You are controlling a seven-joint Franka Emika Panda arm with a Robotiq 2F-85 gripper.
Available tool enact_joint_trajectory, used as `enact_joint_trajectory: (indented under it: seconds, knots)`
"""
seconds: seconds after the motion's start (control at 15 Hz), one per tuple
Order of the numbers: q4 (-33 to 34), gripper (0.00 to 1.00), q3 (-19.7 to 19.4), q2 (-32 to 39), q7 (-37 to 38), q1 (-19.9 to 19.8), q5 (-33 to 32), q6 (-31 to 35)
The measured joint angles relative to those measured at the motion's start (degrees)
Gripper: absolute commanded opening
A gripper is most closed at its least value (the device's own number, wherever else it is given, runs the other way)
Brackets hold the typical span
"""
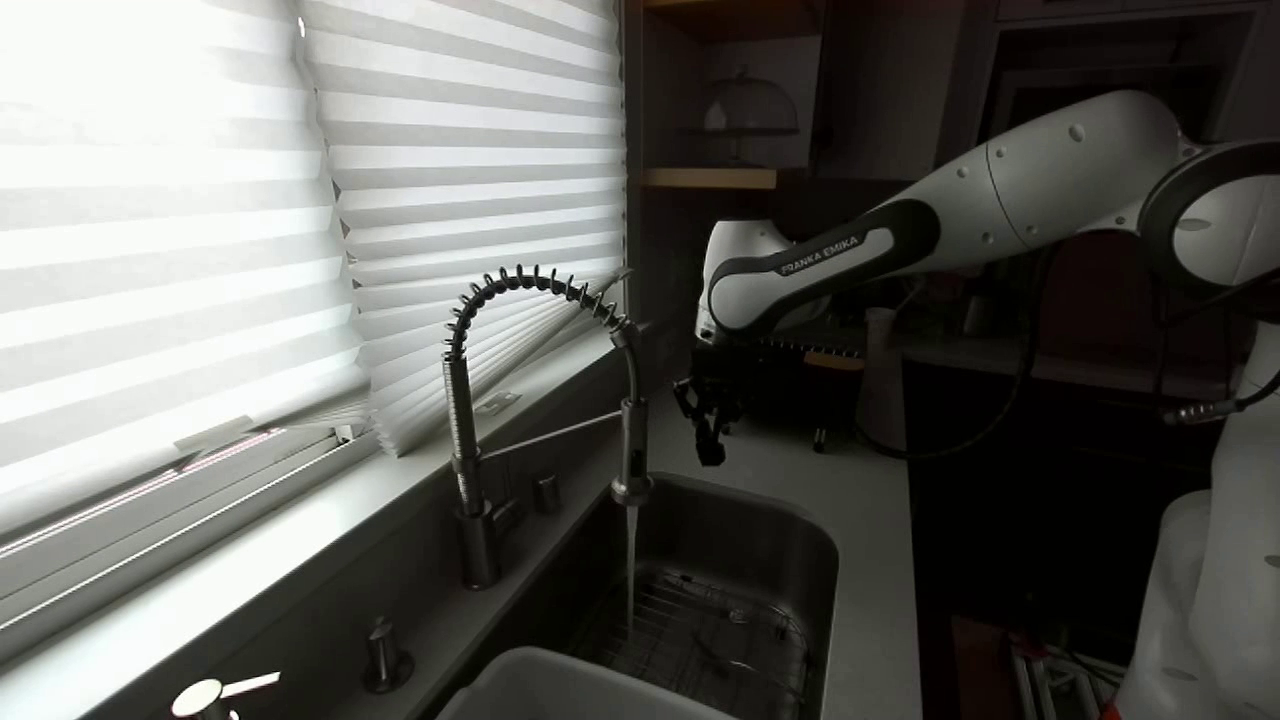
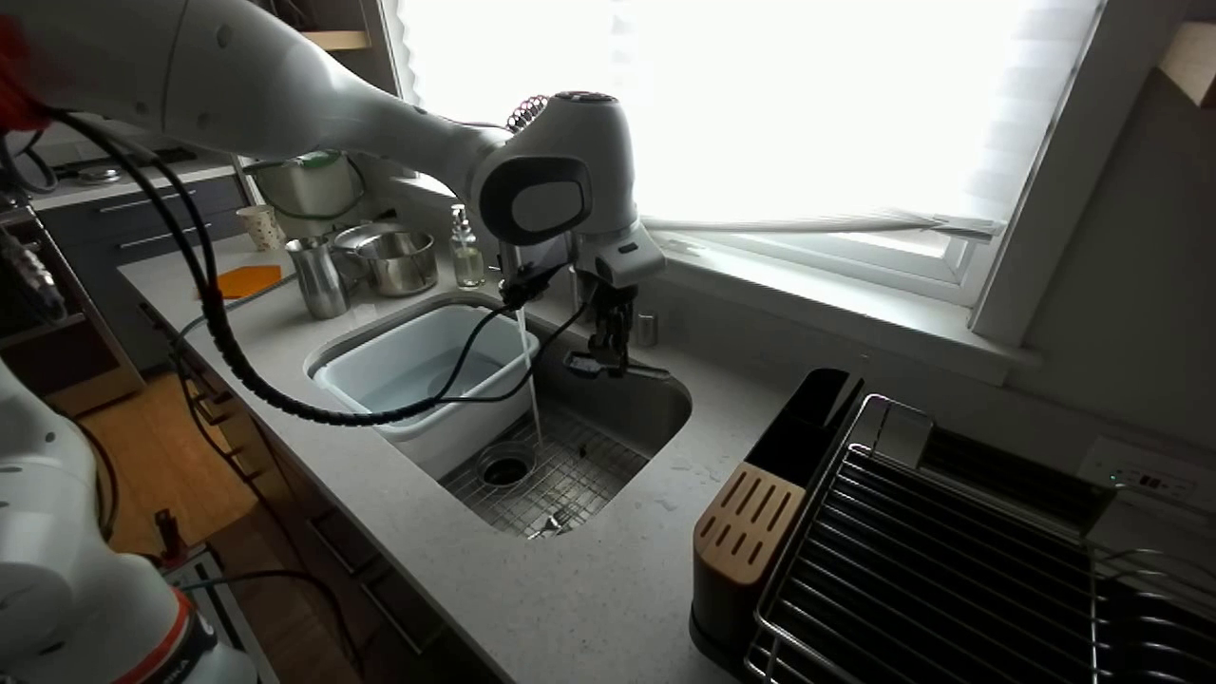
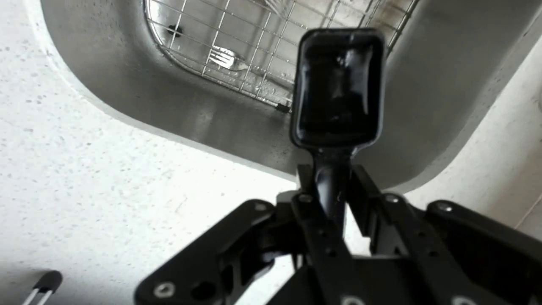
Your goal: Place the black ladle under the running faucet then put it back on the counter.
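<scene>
Black ladle (image 3: pixel 338 89) is in the gripper (image 3: pixel 332 180), up off the counter (image 2: pixel 608 589). Jaws are clamped on the handle just behind the bowl, a finger each side, spread only by the handle's thickness. Wrist view: bowl over the sink (image 3: pixel 190 118), hollow side toward the camera, handle running back over the rim. Faucet (image 1: pixel 633 440) is on, thin stream dropping straight into the basin. In an exterior view the bowl is near the stream but apart from it. White tub (image 2: pixel 465 437) sits in the sink beside the stream. Fork (image 3: pixel 224 58) lies at the wire grid (image 2: pixel 570 475); can't tell if on or under. Cutlery holder (image 2: pixel 760 513) and dish rack (image 2: pixel 936 560) stand on the counter.
</scene>
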Motion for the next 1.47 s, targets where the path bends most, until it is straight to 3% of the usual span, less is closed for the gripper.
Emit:
enact_joint_trajectory:
  seconds: [0.87,1.47]
  knots:
    - [-4.4,0.06,-6.6,1.2,24.2,-6.6,-1.9,0.6]
    - [-9.5,0.06,-8.0,3.3,26.0,-8.4,5.7,9.0]
